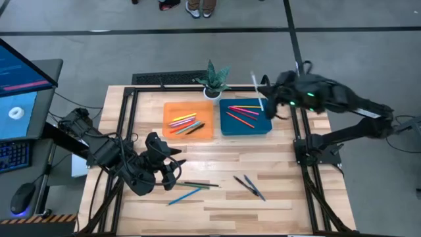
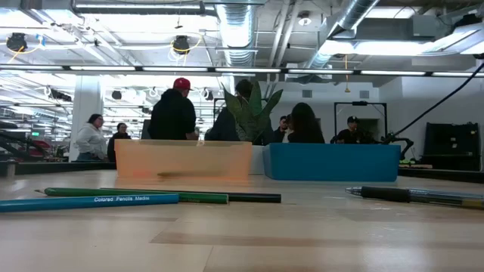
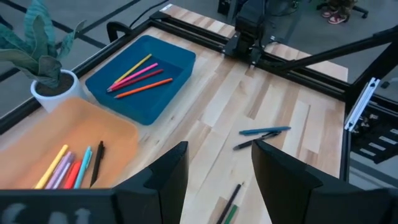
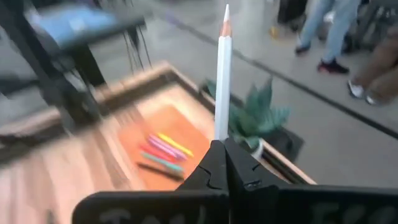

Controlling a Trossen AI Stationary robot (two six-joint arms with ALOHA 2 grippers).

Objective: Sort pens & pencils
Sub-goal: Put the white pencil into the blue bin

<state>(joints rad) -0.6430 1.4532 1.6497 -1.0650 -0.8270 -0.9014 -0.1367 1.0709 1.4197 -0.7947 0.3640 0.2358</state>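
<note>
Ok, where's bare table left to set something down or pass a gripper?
Free: the table between the blue tray and the two dark pens, and right of them. Crowded: the left gripper, open, over the blue and green pencils; the right gripper, shut on a white pencil, over the blue tray.

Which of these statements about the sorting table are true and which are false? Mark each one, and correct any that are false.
1. The right gripper is shut on a white pencil. True.
2. The left gripper holds a blue pencil. False: its fingers are open and hold nothing.
3. The potted plant stands inside the orange tray. False: it stands on the table behind the two trays.
4. Pencils lie in the blue tray. True.
5. No pens or pencils are left on the bare table. False: several lie in front of the trays.
</note>
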